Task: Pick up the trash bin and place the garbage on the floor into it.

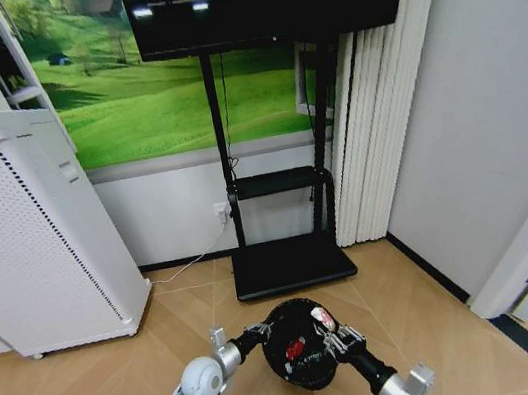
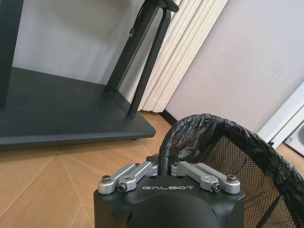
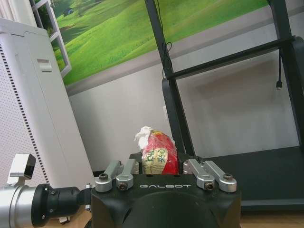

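Note:
The trash bin, a small round black mesh basket with a black liner, hangs just above the wooden floor in front of me. My left gripper is shut on its left rim; the left wrist view shows the fingers pinching the liner-covered rim at my left gripper. My right gripper sits at the bin's right rim, opening around a crumpled red-and-white piece of garbage. That wrapper sticks up between the fingers of the right gripper. Another red piece lies inside the bin.
A tall white perforated appliance stands at the left. The black TV stand's base lies just beyond the bin, with a white curtain and a grey wall to the right. A cable runs along the floor by the wall.

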Robot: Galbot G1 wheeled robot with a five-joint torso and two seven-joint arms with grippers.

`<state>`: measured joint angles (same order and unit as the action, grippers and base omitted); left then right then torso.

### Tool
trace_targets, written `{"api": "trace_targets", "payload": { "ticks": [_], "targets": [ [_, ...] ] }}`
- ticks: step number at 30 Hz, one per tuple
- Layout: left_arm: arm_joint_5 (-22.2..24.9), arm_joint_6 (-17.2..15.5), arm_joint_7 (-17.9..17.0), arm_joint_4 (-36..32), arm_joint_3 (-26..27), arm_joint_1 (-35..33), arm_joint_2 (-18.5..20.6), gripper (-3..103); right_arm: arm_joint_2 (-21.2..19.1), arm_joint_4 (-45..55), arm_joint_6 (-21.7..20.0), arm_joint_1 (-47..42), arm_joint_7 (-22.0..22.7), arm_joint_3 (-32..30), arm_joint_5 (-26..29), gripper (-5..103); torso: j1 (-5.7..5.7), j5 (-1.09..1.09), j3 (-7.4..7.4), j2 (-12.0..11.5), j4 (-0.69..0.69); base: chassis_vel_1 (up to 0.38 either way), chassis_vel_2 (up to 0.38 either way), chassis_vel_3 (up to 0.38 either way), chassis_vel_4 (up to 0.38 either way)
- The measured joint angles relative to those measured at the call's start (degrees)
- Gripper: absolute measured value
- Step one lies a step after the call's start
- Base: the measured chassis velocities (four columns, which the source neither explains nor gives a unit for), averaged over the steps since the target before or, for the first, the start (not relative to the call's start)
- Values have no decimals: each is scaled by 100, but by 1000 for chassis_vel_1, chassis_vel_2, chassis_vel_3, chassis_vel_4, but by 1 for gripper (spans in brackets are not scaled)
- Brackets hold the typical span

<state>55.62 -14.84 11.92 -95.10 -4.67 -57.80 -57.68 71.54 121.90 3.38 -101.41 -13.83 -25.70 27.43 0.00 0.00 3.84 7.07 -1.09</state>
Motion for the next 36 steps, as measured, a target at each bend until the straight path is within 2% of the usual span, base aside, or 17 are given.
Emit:
{"api": "trace_targets", "payload": {
  "ticks": [6,9,14,17,19,21,22,23,24,25,26,28,29,31,32,35,36],
  "targets": [
    [15,-1,-126,-56,59,-63,-172,7,36,2,-18,-114,-31,15,-6,65,0,0,0,0,0,0,0,0,0],
    [10,-4,-153,-73,77,-95,-175,7,42,7,-21,-128,-27,4,-4,70,0,0,0,0,0,0,0,0,0],
    [40,-36,-555,-366,523,-379,-32,7,101,50,-103,-102,381,-39,144,91,0,-1,0,0,0,0,0,0,0],
    [60,-102,-693,-589,830,-575,69,7,138,49,-140,-40,695,-73,177,96,0,-1,0,0,1,0,0,0,0],
    [243,-376,-1106,-1091,1512,-1072,227,7,182,44,-264,75,1254,-174,253,100,0,0,0,0,2,0,0,0,0],
    [316,-436,-1248,-1225,1770,-1251,257,7,183,45,-294,108,1399,-206,299,100,0,-1,0,0,1,0,0,0,0],
    [442,-511,-1502,-1460,2321,-1629,288,7,182,54,-354,152,1621,-278,381,100,0,-1,0,0,2,0,0,0,0],
    [508,-540,-1637,-1574,2598,-1831,287,7,179,63,-391,175,1719,-315,404,100,0,1,0,0,1,0,0,0,0],
    [508,-540,-1637,-1574,2598,-1831,287,7,179,63,-391,175,1719,-315,404,100,0,1,0,0,1,0,0,0,0],
    [648,-589,-1940,-1826,3287,-2322,232,7,157,83,-569,275,1948,-441,456,100,0,-2,0,0,2,0,0,0,0],
    [648,-589,-1940,-1826,3287,-2322,232,7,157,83,-569,275,1948,-441,456,100,0,-2,0,0,2,0,0,0,0],
    [729,-585,-2238,-2098,4407,-2900,20,7,148,112,-777,400,2154,-560,516,100,0,0,0,0,2,0,0,0,0],
    [729,-585,-2238,-2098,4407,-2900,20,7,148,112,-777,400,2154,-560,516,100,0,0,0,0,2,0,0,0,0],
    [856,-551,-2395,-2199,5214,-3357,-250,7,178,115,-846,462,2269,-603,562,100,0,1,0,0,1,0,0,0,0],
    [856,-551,-2395,-2199,5214,-3357,-250,7,178,115,-846,462,2269,-603,562,100,0,1,0,0,1,0,0,0,0],
    [784,-431,-2401,-2247,6232,-4193,-685,7,223,158,-883,469,2358,-669,589,100,0,-1,0,0,2,0,0,0,0],
    [784,-431,-2401,-2247,6232,-4193,-685,7,223,158,-883,469,2358,-669,589,100,0,-1,0,0,2,0,0,0,0]
  ]
}}
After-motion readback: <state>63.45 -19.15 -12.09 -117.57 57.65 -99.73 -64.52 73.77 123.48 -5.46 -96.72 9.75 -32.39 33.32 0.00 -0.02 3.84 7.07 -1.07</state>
